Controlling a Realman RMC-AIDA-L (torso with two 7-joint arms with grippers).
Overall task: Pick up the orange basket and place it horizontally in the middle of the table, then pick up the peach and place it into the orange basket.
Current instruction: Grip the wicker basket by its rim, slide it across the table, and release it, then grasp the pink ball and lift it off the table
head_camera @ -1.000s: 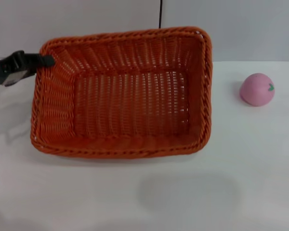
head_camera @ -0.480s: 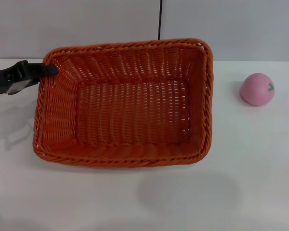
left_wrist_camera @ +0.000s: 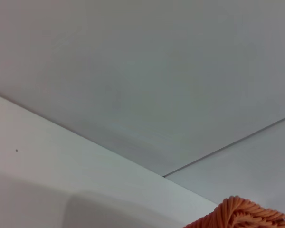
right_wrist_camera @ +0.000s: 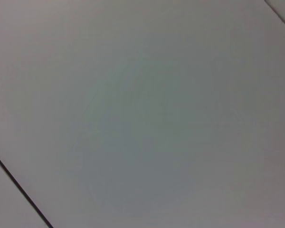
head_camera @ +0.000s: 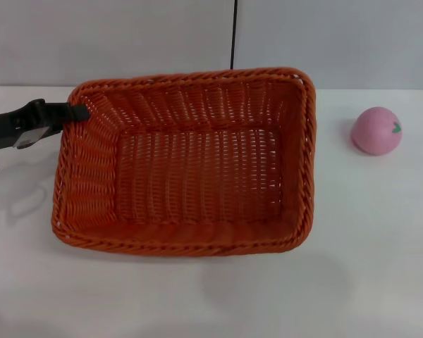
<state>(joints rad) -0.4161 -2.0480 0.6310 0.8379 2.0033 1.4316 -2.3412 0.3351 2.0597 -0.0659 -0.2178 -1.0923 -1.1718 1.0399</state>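
Observation:
The orange basket [head_camera: 190, 165] lies lengthwise across the middle of the white table [head_camera: 211, 296], its opening facing up and nothing inside it. My left gripper [head_camera: 76, 111] comes in from the left and is shut on the braided rim at the basket's far left corner. A bit of that rim [left_wrist_camera: 242, 216] shows in the left wrist view. The pink peach [head_camera: 376, 130] sits on the table to the right of the basket, apart from it. My right gripper is out of view.
A grey wall with a dark vertical seam [head_camera: 233, 35] stands behind the table. Bare tabletop lies in front of the basket and around the peach.
The basket has come down, its far rim dropping in the head view. My left gripper moved down with it, still on the corner. The peach has not moved.

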